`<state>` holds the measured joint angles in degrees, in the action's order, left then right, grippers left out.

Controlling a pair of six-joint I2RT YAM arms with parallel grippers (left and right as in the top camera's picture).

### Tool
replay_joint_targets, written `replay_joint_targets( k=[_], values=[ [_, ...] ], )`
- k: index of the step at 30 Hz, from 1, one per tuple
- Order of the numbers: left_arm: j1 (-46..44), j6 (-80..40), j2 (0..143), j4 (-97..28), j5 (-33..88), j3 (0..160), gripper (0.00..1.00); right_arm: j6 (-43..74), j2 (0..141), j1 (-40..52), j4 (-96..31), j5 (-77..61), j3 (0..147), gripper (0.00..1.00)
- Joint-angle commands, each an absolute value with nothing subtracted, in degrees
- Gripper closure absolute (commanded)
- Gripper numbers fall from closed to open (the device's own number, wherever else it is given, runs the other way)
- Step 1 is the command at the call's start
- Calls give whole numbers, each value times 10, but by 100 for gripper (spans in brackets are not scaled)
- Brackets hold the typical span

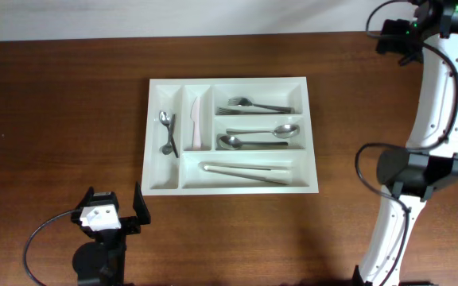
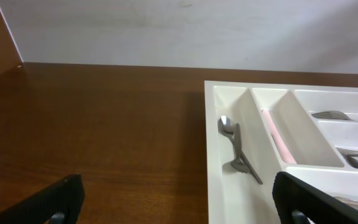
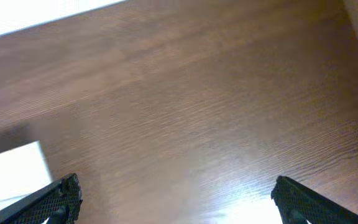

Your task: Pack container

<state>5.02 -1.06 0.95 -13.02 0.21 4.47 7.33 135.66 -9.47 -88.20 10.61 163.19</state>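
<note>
Two tools are in view at a dark brown wooden worktop [image 1: 54, 119], and neither holds anything. At 7 o'clock in the overhead view, the left tool [image 1: 115, 196] hovers over bare wood, released, with its black fingers spread wide. Its wrist camera shows them far apart at the lower corners.

Near it, towards 1 o'clock, the large white rectangular plastic cutlery tray [image 1: 161, 173] lies flat in the middle of the worktop. Its long sides run from 9 to 3 o'clock.

- **Leftmost narrow compartment:** two small silver metal teaspoons [image 1: 166, 131] lie lengthwise, one overlapping the other.
- **Second narrow compartment:** a slim pale pink knife [image 1: 195, 123] lies with its tip towards 12 o'clock. Its material cannot be told.
- **Long compartment on the 12 o'clock side:** silver metal forks [image 1: 257, 105] lie with their tines towards 9 o'clock.
- **Middle long compartment:** two large silver metal spoons [image 1: 261, 136] lie head to tail, one bowl at 3 o'clock and the other at 9 o'clock.
- **Long compartment on the 6 o'clock side:** this one also reaches under the knife's slot. It holds two silver metal knives, lying lengthwise.

The white right arm [image 1: 436, 95] runs up the 3 o'clock edge to the 1 o'clock corner, well apart from the tray. In its wrist view the right tool [image 3: 176, 186] is released too, fingers wide apart above bare wood. A pale blurred patch sits at 8 o'clock in that view, and what it is cannot be told.
</note>
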Motion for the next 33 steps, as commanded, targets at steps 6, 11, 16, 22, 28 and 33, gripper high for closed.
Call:
replay_joint_targets(
  k=[6, 11, 16, 22, 28, 33],
  values=[
    [54, 0, 3, -129, -2, 39, 1, 76, 924, -50, -709, 81, 1203, 1],
    [54, 0, 3, -129, -2, 39, 1, 76, 708, -49, -509, 59, 923, 1],
    [54, 0, 3, -129, -2, 39, 1, 76, 538, -49, -380, 23, 716, 1],
    [54, 0, 3, -129, -2, 39, 1, 75, 377, -46, -289, -39, 522, 1],
    [54, 0, 3, -128, -2, 39, 1, 17, 215, -3, -194, -43, 339, 1],
    [54, 0, 3, -128, -2, 39, 1, 17, 107, 8, -171, -43, 220, 1]
  ],
)
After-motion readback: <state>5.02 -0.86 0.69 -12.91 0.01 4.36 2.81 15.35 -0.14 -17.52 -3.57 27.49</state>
